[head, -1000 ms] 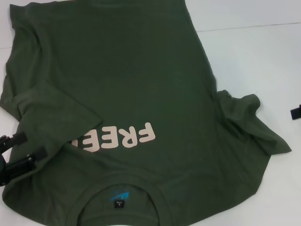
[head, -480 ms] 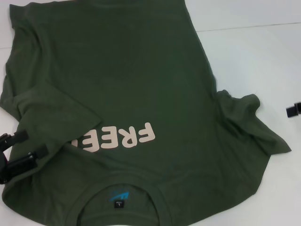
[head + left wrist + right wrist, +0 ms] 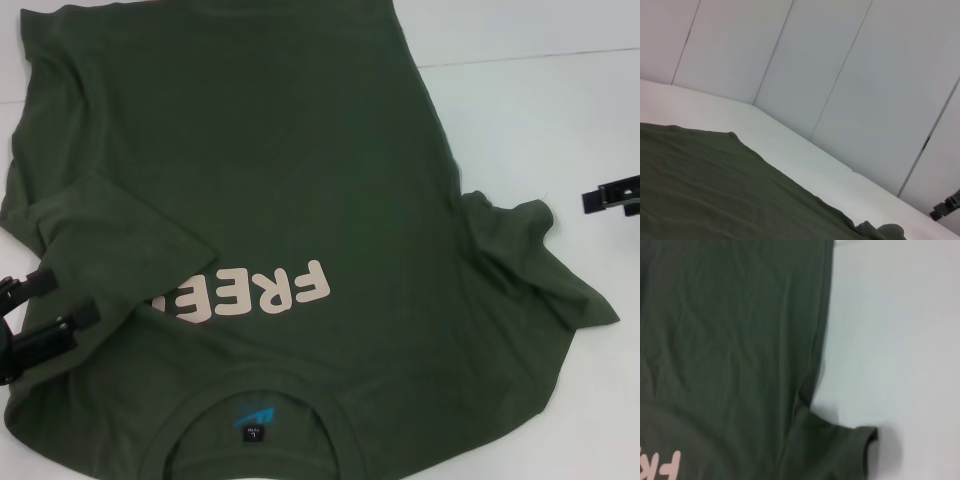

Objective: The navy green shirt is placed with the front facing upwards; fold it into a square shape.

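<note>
Shirt (image 3: 270, 180) between left hand (image 3: 62, 304); right hand (image 3: 612, 197)

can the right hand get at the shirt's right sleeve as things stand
Probably yes. The right hand sits over bare table beside the sleeve, which lies rumpled with nothing between them.

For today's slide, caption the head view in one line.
Navy green shirt lies face up, left sleeve folded in; left gripper beside it, right gripper approaching.

The navy green shirt (image 3: 270, 180) lies spread on the bench (image 3: 540, 120), collar nearest the robot. Its left sleeve is folded onto the body. The left claw (image 3: 55, 310) sits at the shirt's left edge; the right claw (image 3: 612, 197) hangs right of the shirt, apart from it.
</note>
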`<state>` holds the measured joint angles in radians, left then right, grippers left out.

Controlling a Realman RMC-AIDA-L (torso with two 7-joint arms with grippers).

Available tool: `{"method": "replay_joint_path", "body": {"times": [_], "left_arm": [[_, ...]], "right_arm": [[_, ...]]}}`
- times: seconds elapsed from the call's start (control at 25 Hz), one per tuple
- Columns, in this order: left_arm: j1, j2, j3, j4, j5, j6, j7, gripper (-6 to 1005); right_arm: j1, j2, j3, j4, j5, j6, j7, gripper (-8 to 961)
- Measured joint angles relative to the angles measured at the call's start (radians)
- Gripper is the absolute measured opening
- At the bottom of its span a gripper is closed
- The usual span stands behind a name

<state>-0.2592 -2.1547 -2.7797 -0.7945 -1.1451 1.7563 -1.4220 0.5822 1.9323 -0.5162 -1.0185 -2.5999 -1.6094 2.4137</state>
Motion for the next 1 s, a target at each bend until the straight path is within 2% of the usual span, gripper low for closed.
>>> {"method": "replay_joint_path", "body": {"times": [0.2, 0.4, 0.68, 1.0], "left_arm": [[-0.002, -0.001, 0.0, 0.0, -0.001, -0.005, 0.0, 909], [-0.005, -0.004, 0.0, 0.0, -0.001, -0.01, 0.0, 908], [-0.002, -0.005, 0.0, 0.0, -0.001, -0.011, 0.0, 908], [-0.003, -0.005, 0.0, 0.0, -0.001, -0.011, 0.0, 907]], "right_arm": [[0.004, 0.045, -0.027, 0.015, 0.007, 0.082, -0.014, 802], [0.019, 0.07, -0.056, 0.064, 0.009, 0.162, -0.014, 802], [0.029, 0.083, -0.07, 0.087, 0.005, 0.22, -0.004, 802], [0.034, 0.083, -0.098, 0.139, -0.022, 0.266, 0.027, 802]]}}
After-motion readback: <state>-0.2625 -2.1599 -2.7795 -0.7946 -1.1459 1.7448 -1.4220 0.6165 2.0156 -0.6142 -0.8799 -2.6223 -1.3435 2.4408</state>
